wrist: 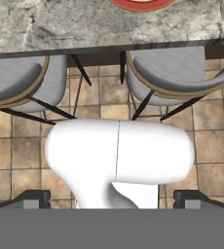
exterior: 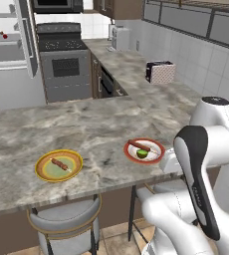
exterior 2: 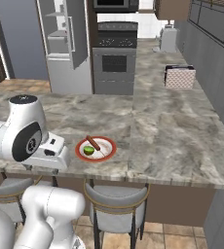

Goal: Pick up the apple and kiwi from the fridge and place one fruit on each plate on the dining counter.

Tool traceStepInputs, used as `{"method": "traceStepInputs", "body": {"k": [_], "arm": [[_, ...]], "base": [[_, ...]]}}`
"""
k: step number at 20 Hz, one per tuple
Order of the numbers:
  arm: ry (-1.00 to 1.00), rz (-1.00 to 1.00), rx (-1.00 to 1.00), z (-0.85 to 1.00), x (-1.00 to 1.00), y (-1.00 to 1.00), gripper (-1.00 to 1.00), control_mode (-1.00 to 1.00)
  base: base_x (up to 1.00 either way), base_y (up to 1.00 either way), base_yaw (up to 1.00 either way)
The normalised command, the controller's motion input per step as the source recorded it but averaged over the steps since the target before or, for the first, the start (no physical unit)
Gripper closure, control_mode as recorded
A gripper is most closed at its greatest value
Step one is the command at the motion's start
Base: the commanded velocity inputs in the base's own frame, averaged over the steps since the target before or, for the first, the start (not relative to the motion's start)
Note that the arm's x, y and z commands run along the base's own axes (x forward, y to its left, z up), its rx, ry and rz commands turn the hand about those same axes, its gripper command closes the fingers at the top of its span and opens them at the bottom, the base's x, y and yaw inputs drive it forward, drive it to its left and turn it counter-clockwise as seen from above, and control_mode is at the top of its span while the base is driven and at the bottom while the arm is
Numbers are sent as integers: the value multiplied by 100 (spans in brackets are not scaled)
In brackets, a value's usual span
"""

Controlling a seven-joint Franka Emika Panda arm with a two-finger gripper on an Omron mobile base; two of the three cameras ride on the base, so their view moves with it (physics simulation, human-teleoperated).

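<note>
On the marbled surface (exterior: 86, 127), the kiwi (exterior: 143, 153) sits in the red-rimmed plate (exterior: 156, 147); the yellow plate (exterior: 42, 172) holds no fruit. The apple (exterior: 5, 35) looks to be on a shelf of the open fridge (exterior: 17, 55), well apart. The hand (wrist: 112, 199) is spread and empty, aimed down at the stools (wrist: 172, 73). Driving off, the arm could clip the surface edge or jolt the kiwi's plate.

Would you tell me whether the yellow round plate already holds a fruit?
No fruit: the yellow round plate carries just a dark reddish meat skewer, with no apple or kiwi on it.
</note>
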Motion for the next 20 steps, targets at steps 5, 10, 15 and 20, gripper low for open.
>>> {"method": "traceStepInputs", "body": {"k": [5,10,15,20], "arm": [[0,0,0,0,0,0,-100,100],[0,0,0,0,0,0,-100,100],[0,0,0,0,0,0,-100,100],[0,0,0,0,0,0,-100,100]], "base": [[-43,17,0],[-69,78,4],[-57,100,3],[-41,100,2]]}}
